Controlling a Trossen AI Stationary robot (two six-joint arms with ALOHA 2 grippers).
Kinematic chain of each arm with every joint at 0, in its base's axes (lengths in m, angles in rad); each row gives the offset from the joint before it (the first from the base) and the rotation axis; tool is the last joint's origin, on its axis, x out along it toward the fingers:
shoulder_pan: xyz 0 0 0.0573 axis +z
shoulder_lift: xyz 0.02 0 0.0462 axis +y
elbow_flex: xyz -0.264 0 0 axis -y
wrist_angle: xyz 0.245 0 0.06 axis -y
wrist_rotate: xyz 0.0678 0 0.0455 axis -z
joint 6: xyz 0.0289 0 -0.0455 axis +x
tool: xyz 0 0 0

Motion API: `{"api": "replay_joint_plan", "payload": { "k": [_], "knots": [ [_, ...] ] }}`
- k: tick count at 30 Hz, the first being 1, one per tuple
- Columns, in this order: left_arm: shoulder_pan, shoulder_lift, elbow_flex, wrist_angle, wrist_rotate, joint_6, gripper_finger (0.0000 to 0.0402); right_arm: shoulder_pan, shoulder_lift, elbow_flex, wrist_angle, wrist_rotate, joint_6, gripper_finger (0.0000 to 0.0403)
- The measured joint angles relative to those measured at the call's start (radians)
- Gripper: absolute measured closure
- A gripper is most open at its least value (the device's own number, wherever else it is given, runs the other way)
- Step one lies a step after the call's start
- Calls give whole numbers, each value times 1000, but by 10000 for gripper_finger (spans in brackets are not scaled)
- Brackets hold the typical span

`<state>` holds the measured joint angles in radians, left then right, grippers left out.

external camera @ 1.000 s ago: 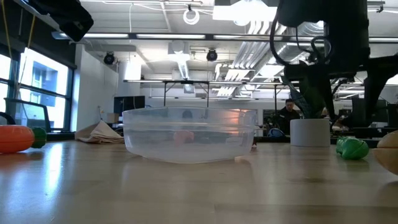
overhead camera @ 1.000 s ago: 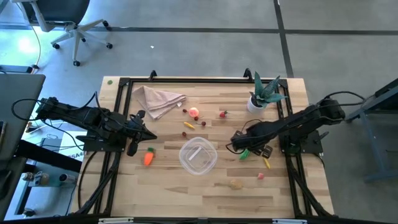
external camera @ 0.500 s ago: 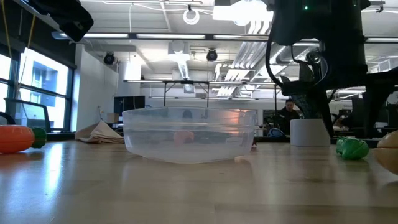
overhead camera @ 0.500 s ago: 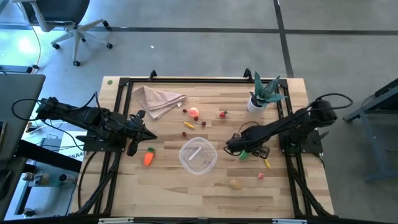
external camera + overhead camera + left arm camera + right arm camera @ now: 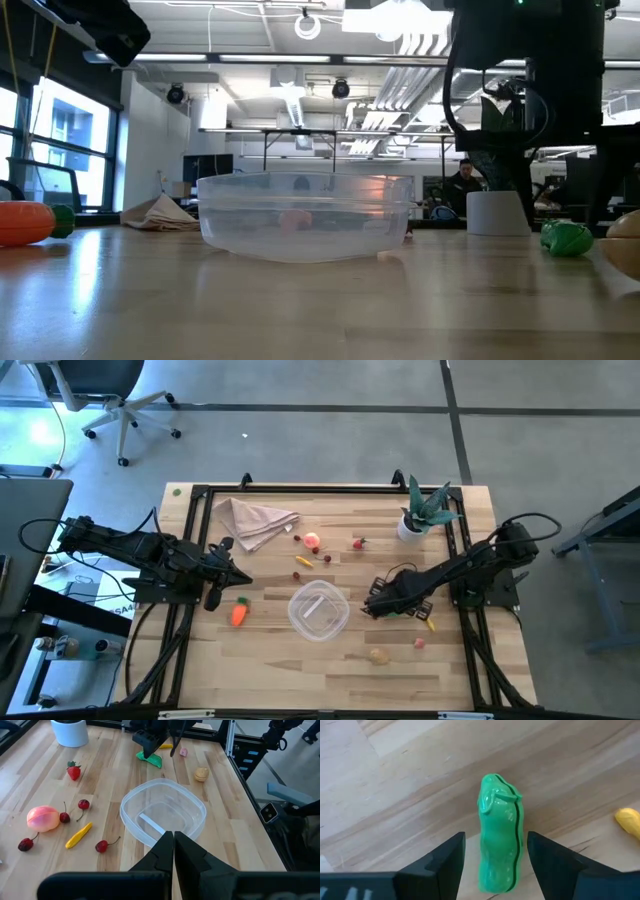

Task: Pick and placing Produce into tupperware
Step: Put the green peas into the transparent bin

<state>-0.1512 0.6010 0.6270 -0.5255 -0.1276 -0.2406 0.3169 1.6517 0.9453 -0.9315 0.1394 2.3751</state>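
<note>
— Wooden table (image 5: 270, 660) from overhead first: how far along are we?

— Barely begun, I'd judge. The tupperware (image 5: 319, 611) looks empty, and the produce lies scattered around it: a carrot (image 5: 238, 613), a potato (image 5: 378, 655), a yellow piece (image 5: 430, 623) and red fruits beyond. The right gripper (image 5: 372, 604) hangs low just beside the container, over where the green pepper should be. The left gripper (image 5: 222, 576) waits at its own edge, near the carrot.

— And from table height?

— The container (image 5: 306, 212) still shows nothing inside. The green pepper (image 5: 566, 238) rests on the wood off to the side, with the right arm's dark bulk above it.

— Left wrist view?

— Its own fingers are pressed together, holding nothing. Ahead of them sits the empty tupperware (image 5: 163, 812); past it, the right gripper (image 5: 150, 742) stands over the pepper (image 5: 150, 758).

— Right wrist?

— The jaws stand apart, and the green pepper (image 5: 498, 835) lies lengthwise between the two fingers (image 5: 440, 865), on the table, not yet squeezed. A yellow piece (image 5: 629, 821) sits outside one jaw.
</note>
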Motion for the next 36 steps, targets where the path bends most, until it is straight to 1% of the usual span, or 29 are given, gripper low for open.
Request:
{"api": "replay_joint_plan", "payload": {
  "k": [4,9,18,27,36],
  "knots": [
    [0,0,0,0,0,0,396,7,3,-51,67,-13,32,196],
    [0,0,0,0,0,0,396,7,1,-91,143,-39,30,196],
    [0,0,0,0,0,0,396,7,1,-94,149,-35,26,198],
    [0,0,0,0,0,0,396,7,1,-96,149,-38,26,226],
    [0,0,0,0,0,0,396,7,2,-96,149,-38,26,242]
  ]
}}
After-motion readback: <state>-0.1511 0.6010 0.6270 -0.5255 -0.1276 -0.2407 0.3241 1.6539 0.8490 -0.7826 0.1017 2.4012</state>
